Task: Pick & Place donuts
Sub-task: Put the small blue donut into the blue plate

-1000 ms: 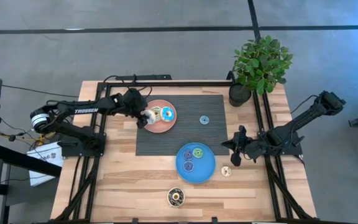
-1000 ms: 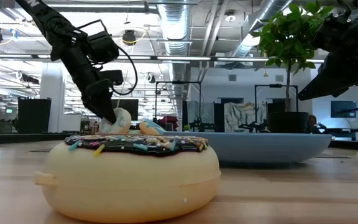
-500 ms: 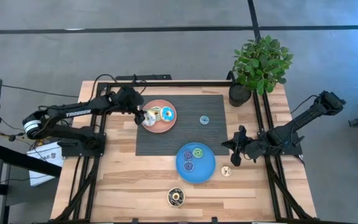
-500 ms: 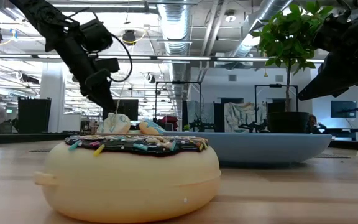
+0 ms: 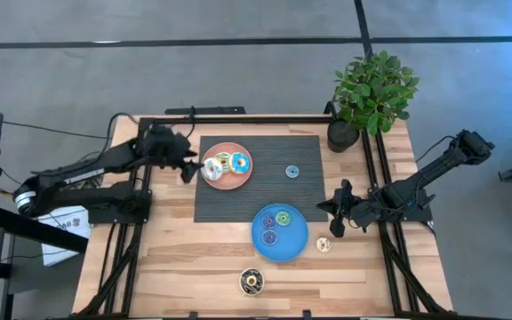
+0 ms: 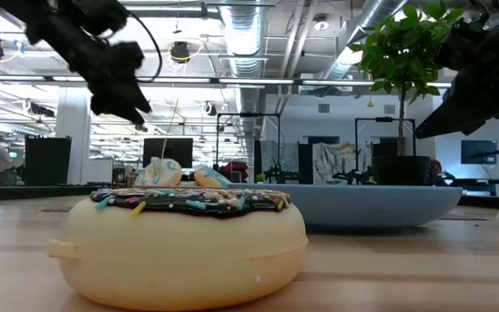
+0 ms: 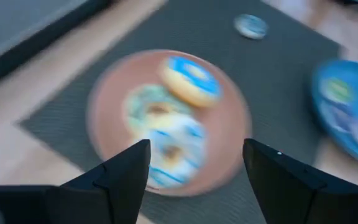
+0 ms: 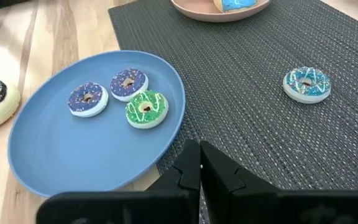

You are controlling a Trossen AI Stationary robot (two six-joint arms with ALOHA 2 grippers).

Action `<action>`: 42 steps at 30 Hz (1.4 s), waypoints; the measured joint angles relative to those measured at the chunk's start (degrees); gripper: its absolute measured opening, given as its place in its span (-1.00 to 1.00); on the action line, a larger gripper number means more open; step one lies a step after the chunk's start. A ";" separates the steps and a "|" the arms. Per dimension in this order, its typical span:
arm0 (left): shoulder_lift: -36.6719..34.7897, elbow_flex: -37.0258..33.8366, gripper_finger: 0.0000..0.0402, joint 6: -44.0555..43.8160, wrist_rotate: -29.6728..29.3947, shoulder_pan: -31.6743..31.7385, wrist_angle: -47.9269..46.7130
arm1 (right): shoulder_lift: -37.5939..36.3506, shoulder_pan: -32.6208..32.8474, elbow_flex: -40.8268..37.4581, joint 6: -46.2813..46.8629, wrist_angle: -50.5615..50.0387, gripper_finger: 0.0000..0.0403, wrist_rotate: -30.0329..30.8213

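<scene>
Left end effector (image 5: 188,169) just beside pink plate (image 5: 242,179), fingers (image 7: 126,171) wide apart, holding nothing. 3 donuts (image 5: 226,164) on pink plate. 3 small donuts (image 8: 128,83) on blue plate (image 5: 299,247). 1 blue donut (image 5: 292,172) alone on dark mat (image 5: 305,149). 2 more on bare counter (image 5: 185,267): dark-iced (image 5: 252,282) and cream (image 5: 324,244). Right end effector (image 5: 335,222) near blue plate, fingers closed, empty.

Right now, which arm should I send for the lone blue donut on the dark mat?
Probably the right. The right gripper, fingers shut, rests at the mat's near right edge with the small blue donut ahead and off to the right. The left gripper, open, hangs past the far side of the pink plate, which lies between.
</scene>
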 joint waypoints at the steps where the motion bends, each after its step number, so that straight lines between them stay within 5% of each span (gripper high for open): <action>1: -1.70 -0.88 0.24 -0.66 -0.19 -2.30 -0.21 | 0.00 0.00 0.00 0.10 0.32 -1.00 0.02; 6: -8.59 -7.73 0.24 -6.09 -7.68 -17.64 4.87 | 0.02 -0.06 0.00 5.82 5.11 -1.00 0.39; 15: -12.22 -20.10 0.24 -15.36 -30.12 -42.11 12.85 | 0.38 -4.57 0.00 0.52 13.97 -1.00 6.17; 21: -12.23 -23.24 0.24 -15.03 -31.86 -46.58 15.76 | 5.81 -12.95 1.91 -3.94 23.74 -0.87 6.10; 27: -12.22 -23.30 0.24 -14.56 -34.37 -46.59 15.76 | 19.45 -20.61 14.80 -15.01 23.17 -0.54 5.95; 30: -12.22 -23.32 0.24 -14.06 -34.68 -46.58 15.66 | 27.00 -24.89 24.32 -13.99 15.32 -0.37 4.12; 36: -12.20 -23.32 0.24 -13.93 -33.23 -46.96 15.39 | 41.09 -33.33 43.80 -0.47 -15.85 0.03 -5.67; 42: -12.20 -23.32 0.24 -13.91 -33.03 -46.96 13.77 | 49.43 -37.01 49.72 9.63 -30.24 0.33 -7.74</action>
